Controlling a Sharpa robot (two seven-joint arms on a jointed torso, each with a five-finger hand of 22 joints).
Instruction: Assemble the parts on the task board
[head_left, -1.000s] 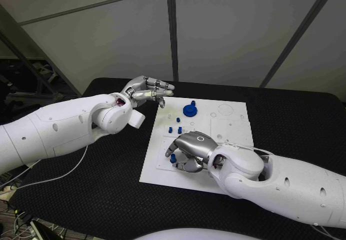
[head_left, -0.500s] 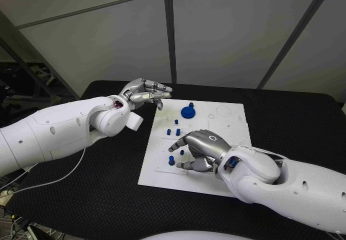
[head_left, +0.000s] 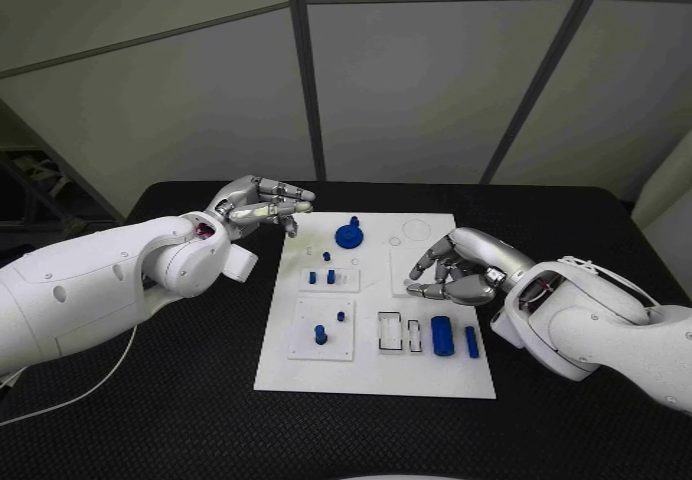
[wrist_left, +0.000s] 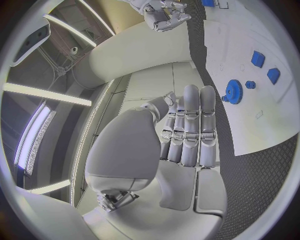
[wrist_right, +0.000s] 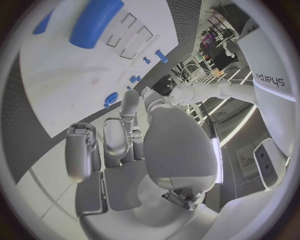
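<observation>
The white task board (head_left: 378, 375) lies flat in the middle of the head picture, a smooth rectangular plate on the black table (head_left: 173, 400), whose top looks finely woven; the board's long axis runs from the lower edge of the frame up toward the grey wall panels. Near its top end sits a round blue gear (head_left: 349, 236) with a knob on it. Below that, small blue pegs (head_left: 322, 279) stand upright left of centre, and two more (head_left: 320, 335) stand on a raised square at lower left. At lower right two blue bars (head_left: 441, 335) lie side by side, their lengths along the board's, next to empty rectangular slots (head_left: 389, 333). The left hand (head_left: 265, 207) hangs at upper left, beside the board's top corner, fingers curled in with nothing in them. The right hand (head_left: 459, 268) hovers over the board's right edge, fingers loosely bent and apart, also holding nothing.
</observation>
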